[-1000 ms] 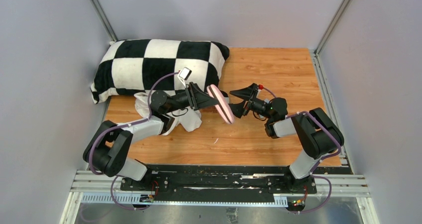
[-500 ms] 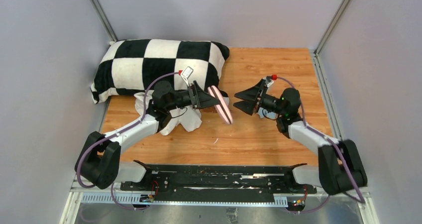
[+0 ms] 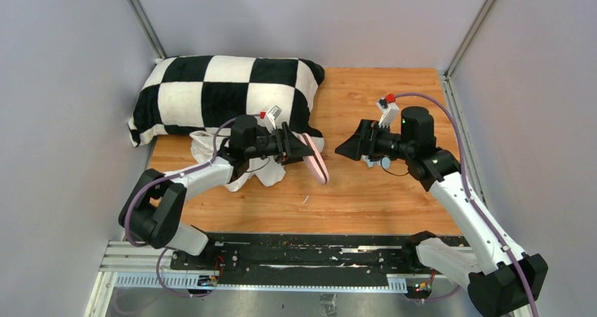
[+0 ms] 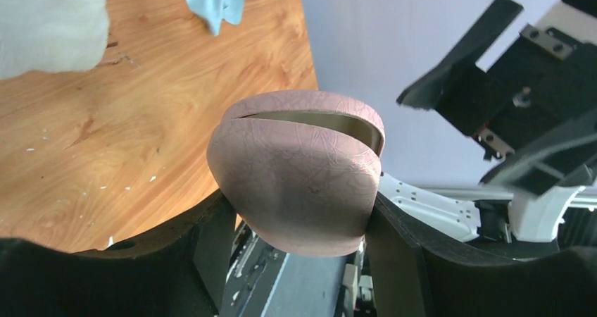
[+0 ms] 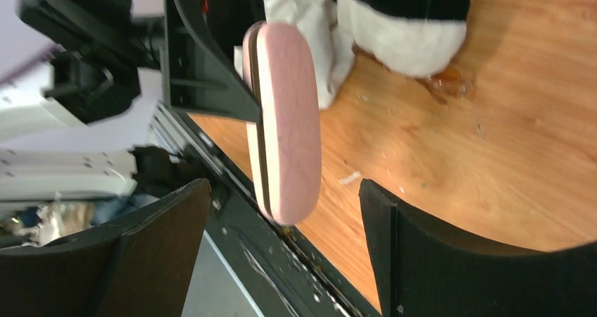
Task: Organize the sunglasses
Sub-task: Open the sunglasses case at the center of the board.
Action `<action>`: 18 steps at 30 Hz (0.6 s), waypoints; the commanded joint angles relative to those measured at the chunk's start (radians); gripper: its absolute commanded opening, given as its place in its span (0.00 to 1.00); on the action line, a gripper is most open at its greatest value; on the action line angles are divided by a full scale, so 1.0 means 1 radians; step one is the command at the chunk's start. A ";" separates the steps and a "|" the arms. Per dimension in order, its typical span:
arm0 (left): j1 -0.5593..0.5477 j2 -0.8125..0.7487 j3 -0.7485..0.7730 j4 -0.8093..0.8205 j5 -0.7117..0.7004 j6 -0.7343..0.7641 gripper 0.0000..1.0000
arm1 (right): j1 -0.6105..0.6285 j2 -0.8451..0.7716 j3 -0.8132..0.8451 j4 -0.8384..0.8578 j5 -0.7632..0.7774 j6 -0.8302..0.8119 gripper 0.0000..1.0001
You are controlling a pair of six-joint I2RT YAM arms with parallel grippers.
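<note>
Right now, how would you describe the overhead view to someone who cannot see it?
Seen from above, the left arm grips a pink case in its jaws over a wooden table, while the right arm points its open jaws at it, not touching. A black-and-white checked pillow lies at the far left, a crumpled white cloth under the left arm.

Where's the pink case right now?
Top view, centre: the pink case is clamped in the left gripper, by the checkered pillow's near right corner, facing the open right gripper.
</note>
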 commanded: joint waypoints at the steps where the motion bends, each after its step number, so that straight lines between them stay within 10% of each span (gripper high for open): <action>1: -0.037 0.062 0.018 -0.010 -0.021 0.020 0.00 | 0.092 0.011 0.017 -0.216 0.137 -0.186 0.83; 18: -0.124 0.292 -0.015 -0.010 -0.074 0.152 0.00 | 0.227 0.094 -0.259 -0.068 0.225 -0.096 0.76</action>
